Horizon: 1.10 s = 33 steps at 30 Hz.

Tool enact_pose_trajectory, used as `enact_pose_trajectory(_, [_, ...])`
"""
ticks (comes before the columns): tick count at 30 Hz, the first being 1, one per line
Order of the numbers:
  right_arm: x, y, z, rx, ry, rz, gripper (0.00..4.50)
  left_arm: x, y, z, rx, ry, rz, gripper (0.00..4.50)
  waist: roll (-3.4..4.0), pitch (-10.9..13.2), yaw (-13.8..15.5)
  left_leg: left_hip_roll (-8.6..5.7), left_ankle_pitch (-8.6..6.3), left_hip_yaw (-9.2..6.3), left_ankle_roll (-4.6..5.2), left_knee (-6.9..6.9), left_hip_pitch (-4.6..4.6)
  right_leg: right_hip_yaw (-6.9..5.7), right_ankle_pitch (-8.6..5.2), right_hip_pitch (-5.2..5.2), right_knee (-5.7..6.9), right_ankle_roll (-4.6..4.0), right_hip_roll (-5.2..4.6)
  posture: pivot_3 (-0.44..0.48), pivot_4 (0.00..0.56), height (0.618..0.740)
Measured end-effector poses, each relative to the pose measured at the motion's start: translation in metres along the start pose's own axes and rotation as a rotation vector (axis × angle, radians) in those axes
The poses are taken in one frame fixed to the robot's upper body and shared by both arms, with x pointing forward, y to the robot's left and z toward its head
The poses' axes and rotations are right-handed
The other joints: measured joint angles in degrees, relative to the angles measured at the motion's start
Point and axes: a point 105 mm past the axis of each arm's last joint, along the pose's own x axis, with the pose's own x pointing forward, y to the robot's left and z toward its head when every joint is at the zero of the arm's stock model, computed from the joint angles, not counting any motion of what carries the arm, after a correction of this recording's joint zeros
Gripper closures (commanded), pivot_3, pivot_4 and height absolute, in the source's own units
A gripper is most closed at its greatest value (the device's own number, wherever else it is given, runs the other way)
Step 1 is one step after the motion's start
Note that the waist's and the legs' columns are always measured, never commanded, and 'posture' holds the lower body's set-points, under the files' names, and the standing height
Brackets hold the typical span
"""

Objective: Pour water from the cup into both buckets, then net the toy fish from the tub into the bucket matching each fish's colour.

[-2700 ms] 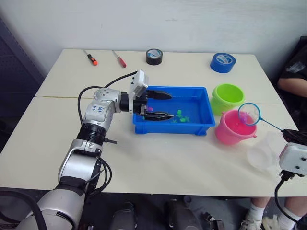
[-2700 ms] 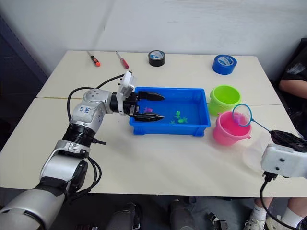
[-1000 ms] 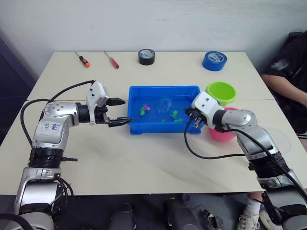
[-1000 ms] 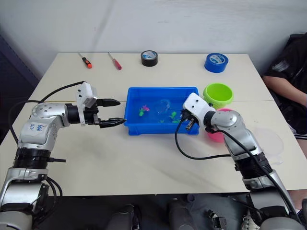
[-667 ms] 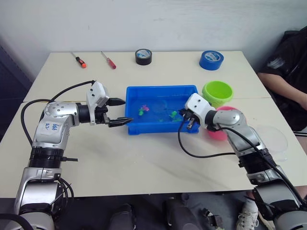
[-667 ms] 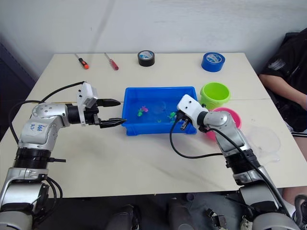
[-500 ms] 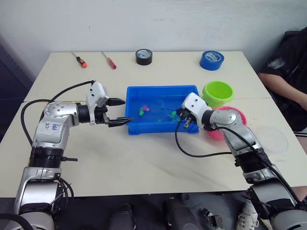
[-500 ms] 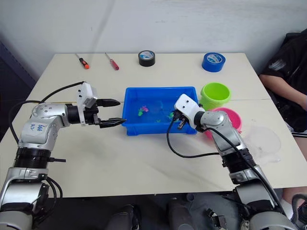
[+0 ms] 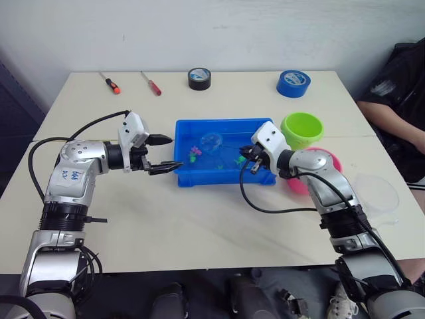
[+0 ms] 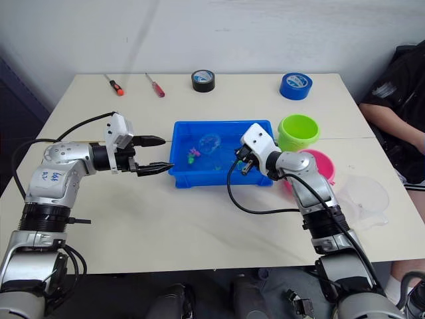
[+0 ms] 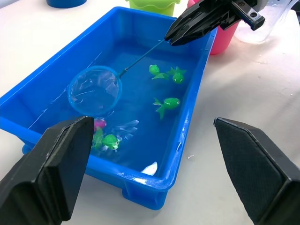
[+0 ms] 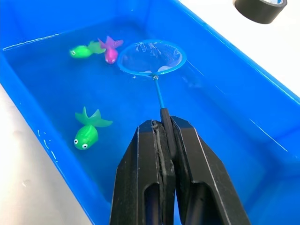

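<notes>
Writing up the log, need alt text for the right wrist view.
The right end effector, shut on the net handle, holds the hoop over the water in the blue tub, beside a pink fish; two green fish lie nearby.

Two screwdrivers point(image 9: 130, 82), a black tape roll point(image 9: 198, 78) and a blue tape roll point(image 9: 293, 84) lie along the bench's point(image 9: 199, 226) far edge.

This looks like a robot test room, not a home. A plain pale table point(image 9: 219, 219) stands against a bare white wall point(image 9: 219, 33), with two screwdrivers point(image 9: 129, 82) and tape rolls point(image 9: 293, 83) at its far edge. A person point(image 9: 398, 93) sits beside it.
</notes>
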Motion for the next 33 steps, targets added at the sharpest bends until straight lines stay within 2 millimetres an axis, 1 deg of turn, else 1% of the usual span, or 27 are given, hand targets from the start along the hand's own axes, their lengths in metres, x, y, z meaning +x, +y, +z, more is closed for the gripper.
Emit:
enact_pose_trajectory(5, [0.003, 0.005, -0.002, -0.067, 0.015, 0.012, 4.50, -0.004, 0.002, -0.002, 0.009, 0.014, 0.002, 0.02, 0.00, 0.00, -0.16, 0.01, 0.00, 0.01, 0.00, -0.01, 0.00, 0.00, 0.00, -0.02, 0.00, 0.00, 0.02, 0.000, 0.150, 0.740])
enact_pose_trajectory(10, [0.007, 0.012, -0.002, -0.082, 0.018, 0.046, 4.50, -0.013, 0.006, -0.004, 0.023, 0.039, 0.016, 0.02, 0.00, 0.00, -0.12, 0.01, 0.00, 0.01, 0.00, -0.02, 0.00, 0.00, 0.00, -0.02, 0.01, 0.00, 0.00, 0.000, 0.150, 0.740])
enact_pose_trajectory(15, [0.013, 0.020, 0.000, -0.056, 0.000, 0.068, 4.50, -0.014, 0.007, -0.006, 0.016, 0.041, 0.021, 0.02, 0.00, 0.00, -0.10, 0.01, 0.00, 0.00, 0.00, -0.02, 0.00, -0.01, 0.00, -0.02, 0.01, 0.00, 0.00, 0.000, 0.150, 0.740])
enact_pose_trajectory(24, [0.017, 0.023, 0.005, -0.047, -0.016, 0.079, 4.50, -0.014, 0.008, -0.006, 0.016, 0.041, 0.029, 0.02, 0.00, 0.00, -0.14, 0.01, 0.00, 0.00, 0.00, -0.02, 0.00, -0.01, 0.00, -0.02, 0.01, 0.00, 0.00, 0.000, 0.150, 0.740])
enact_pose_trajectory(29, [0.020, 0.025, 0.003, -0.076, -0.009, 0.084, 4.50, -0.014, 0.009, -0.009, 0.004, 0.044, 0.034, 0.02, 0.00, 0.00, -0.14, 0.01, 0.00, 0.00, 0.00, -0.02, 0.00, -0.01, 0.00, -0.02, 0.00, 0.00, 0.00, 0.000, 0.150, 0.740])
enact_pose_trajectory(33, [0.027, 0.027, 0.000, -0.080, -0.001, 0.089, 4.50, -0.014, 0.009, -0.009, 0.004, 0.044, 0.035, 0.02, 0.00, 0.00, -0.19, 0.01, 0.00, 0.00, 0.00, -0.02, 0.00, -0.01, 0.00, -0.03, 0.01, 0.00, 0.00, 0.000, 0.150, 0.740])
